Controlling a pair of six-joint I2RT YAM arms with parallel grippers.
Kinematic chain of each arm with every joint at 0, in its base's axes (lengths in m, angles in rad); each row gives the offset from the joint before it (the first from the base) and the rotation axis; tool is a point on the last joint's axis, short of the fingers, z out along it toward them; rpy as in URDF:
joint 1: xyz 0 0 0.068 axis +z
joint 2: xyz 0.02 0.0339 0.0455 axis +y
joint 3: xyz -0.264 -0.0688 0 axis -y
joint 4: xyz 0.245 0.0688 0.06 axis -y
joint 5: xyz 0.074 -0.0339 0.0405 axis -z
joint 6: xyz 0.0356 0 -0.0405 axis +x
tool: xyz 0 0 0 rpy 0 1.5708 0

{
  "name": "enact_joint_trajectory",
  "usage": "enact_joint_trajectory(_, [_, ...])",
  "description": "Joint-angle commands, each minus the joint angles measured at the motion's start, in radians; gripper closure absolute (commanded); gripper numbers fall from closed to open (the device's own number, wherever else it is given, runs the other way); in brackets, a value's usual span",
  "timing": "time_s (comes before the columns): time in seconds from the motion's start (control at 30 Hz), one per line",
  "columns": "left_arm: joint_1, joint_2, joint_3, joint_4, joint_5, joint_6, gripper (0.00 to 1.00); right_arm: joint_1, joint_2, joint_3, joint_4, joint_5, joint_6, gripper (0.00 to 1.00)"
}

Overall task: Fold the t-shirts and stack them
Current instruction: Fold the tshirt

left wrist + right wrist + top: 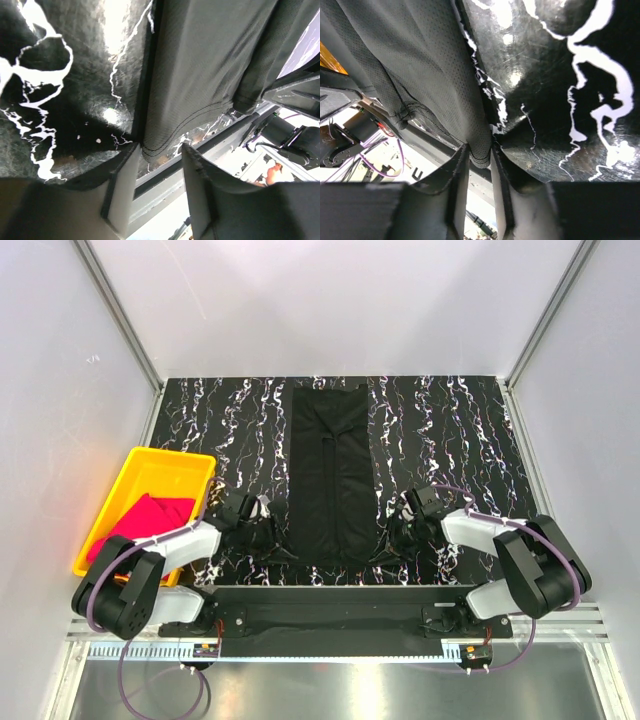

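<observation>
Black t-shirt [333,475]: a long folded strip mid-counter [450,440], running from far edge to near edge.
Pink t-shirt [140,520]: bunched in the yellow tray [165,462] at the left edge.
Left claw [159,150]: spread, straddling the near-left hem corner.
Right claw [480,150]: closing on the near-right hem corner.
Risk: if only one corner is held, a lift would probably twist the strip and undo the fold.

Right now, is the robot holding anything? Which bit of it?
The right end effector is still closing on the black t-shirt at its near right corner. The left end effector straddles the near left corner with a gap, not gripping yet.
</observation>
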Motion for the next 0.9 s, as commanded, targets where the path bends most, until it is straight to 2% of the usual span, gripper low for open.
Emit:
enact_joint_trajectory(0.0, [-0.002, 0.025, -0.043, -0.041, -0.096, 0.035, 0.59, 0.006, 0.007, -0.019, 0.016, 0.017, 0.002, 0.72])
enact_joint_trajectory(0.13, [-0.002, 0.037, -0.04, -0.029, -0.092, 0.036, 0.71, 0.006, 0.01, -0.016, 0.015, 0.017, 0.007, 0.78])
enact_joint_trajectory(0.23, [-0.002, 0.048, -0.034, -0.022, -0.085, 0.042, 0.89, 0.006, 0.036, -0.002, 0.015, 0.011, -0.001, 0.84])
enact_joint_trajectory(0.27, [-0.002, 0.053, -0.029, -0.021, -0.082, 0.044, 1.0, 0.005, 0.041, -0.001, 0.016, 0.006, 0.001, 0.86])
enact_joint_trajectory(0.37, [-0.002, 0.031, -0.016, -0.022, -0.068, 0.043, 1.0, 0.006, 0.044, 0.012, 0.015, -0.01, 0.001, 0.99])
enact_joint_trajectory(0.5, [-0.002, -0.019, 0.044, -0.053, -0.063, 0.013, 1.0, 0.006, 0.004, 0.087, -0.017, 0.006, 0.008, 1.0])
enact_joint_trajectory(0.63, [0.004, -0.003, 0.197, -0.116, -0.085, 0.013, 1.0, -0.004, 0.023, 0.264, -0.123, 0.065, -0.034, 1.0])
enact_joint_trajectory(0.67, [0.009, 0.013, 0.278, -0.13, -0.092, 0.019, 1.0, -0.012, 0.039, 0.309, -0.167, 0.078, -0.05, 1.0])
enact_joint_trajectory(0.8, [0.079, 0.137, 0.487, -0.165, -0.097, 0.065, 1.0, -0.117, 0.212, 0.558, -0.243, 0.057, -0.131, 1.0])
enact_joint_trajectory(0.87, [0.111, 0.259, 0.621, -0.173, -0.073, 0.085, 1.0, -0.153, 0.288, 0.645, -0.269, 0.017, -0.15, 1.0])
